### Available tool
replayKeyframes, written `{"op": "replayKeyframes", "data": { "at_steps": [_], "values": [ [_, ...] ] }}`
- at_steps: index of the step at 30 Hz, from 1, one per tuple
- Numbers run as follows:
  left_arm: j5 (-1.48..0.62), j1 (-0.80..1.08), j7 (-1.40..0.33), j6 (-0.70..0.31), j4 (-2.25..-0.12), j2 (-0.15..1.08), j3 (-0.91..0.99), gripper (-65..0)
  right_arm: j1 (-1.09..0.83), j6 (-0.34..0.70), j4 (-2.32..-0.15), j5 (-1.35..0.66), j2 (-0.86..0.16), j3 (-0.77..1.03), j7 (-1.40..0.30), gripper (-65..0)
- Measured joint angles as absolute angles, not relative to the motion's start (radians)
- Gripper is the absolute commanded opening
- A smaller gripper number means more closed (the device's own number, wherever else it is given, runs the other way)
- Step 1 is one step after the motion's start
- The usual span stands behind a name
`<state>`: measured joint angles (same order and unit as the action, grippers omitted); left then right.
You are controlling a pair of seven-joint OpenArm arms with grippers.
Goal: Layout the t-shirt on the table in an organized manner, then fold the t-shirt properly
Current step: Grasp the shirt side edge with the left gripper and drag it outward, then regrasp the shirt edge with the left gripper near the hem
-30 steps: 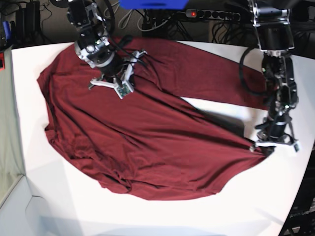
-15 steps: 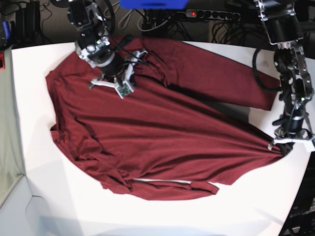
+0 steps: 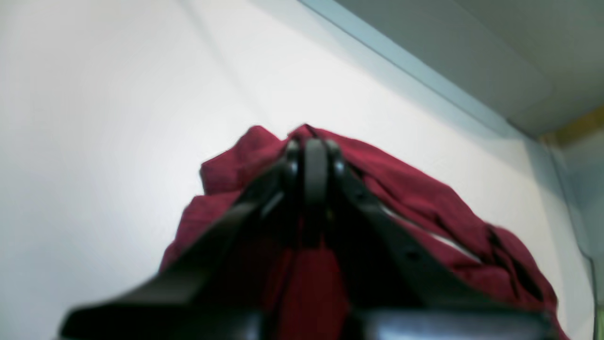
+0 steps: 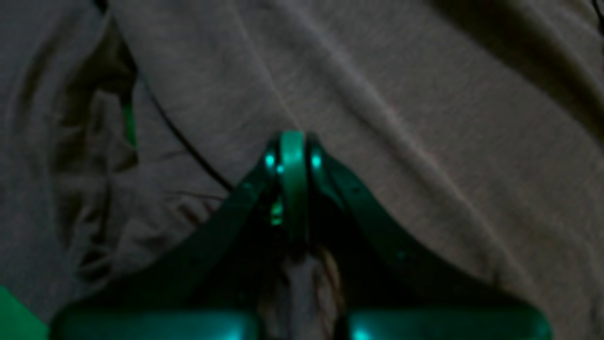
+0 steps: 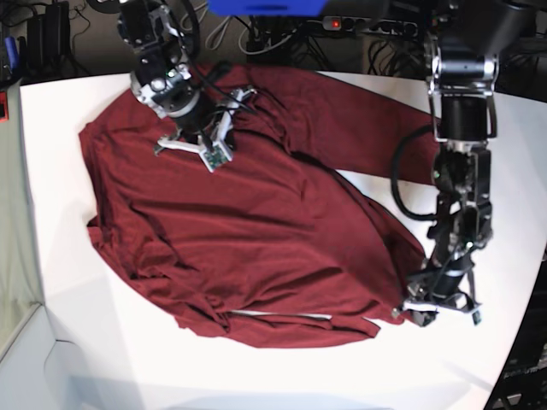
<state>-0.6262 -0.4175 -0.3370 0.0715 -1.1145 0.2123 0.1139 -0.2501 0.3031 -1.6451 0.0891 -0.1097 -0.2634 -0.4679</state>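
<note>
One maroon t-shirt [image 5: 248, 231], spread wrinkled on one white bench [image 5: 51, 171]. Left claw [image 5: 438, 309] clamped on its edge. Right claw [image 5: 198, 145] closed, pressed into cloth.

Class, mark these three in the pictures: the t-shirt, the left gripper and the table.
t-shirt [image 5: 256, 239], base view, middle of the spread maroon fabric.
left gripper [image 3: 314, 141], left wrist view, tips of the shut jaws pinching the cloth.
table [image 5: 60, 145], base view, bare white top beside the shirt.
</note>
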Motion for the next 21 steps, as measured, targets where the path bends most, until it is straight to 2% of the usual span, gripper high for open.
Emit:
{"op": "replayKeyframes", "data": {
  "at_steps": [6, 8, 12, 16, 19, 21],
  "values": [
    [-0.628, -0.509, -0.265, 0.074, -0.941, 0.197, -0.002, -64.4, -0.251, 0.303, -1.644, 0.089, -0.113, -0.263, -0.468, -65.0],
    [-0.628, -0.53, -0.242, 0.072, -0.888, 0.194, -0.041, -62.1, -0.253, 0.303, -1.644, 0.089, -0.113, -0.263, -0.467, -65.0],
    [-0.627, -0.571, -0.245, 0.072, -0.788, 0.194, -0.08, -46.4, -0.252, 0.303, -1.644, 0.089, -0.113, -0.263, -0.467, -65.0],
    [-0.626, -0.565, -0.245, 0.072, -0.779, 0.208, -0.08, -31.4, -0.253, 0.303, -1.644, 0.089, -0.113, -0.263, -0.467, -65.0],
    [-0.637, -0.527, -0.249, 0.07, -0.837, 0.228, -0.079, -24.4, -0.253, 0.303, -1.644, 0.088, -0.112, -0.263, -0.467, -65.0],
    [-0.636, -0.477, -0.247, 0.068, -0.911, 0.259, -0.078, -23.2, -0.252, 0.303, -1.644, 0.088, -0.113, -0.263, -0.468, -65.0]
  ]
}}
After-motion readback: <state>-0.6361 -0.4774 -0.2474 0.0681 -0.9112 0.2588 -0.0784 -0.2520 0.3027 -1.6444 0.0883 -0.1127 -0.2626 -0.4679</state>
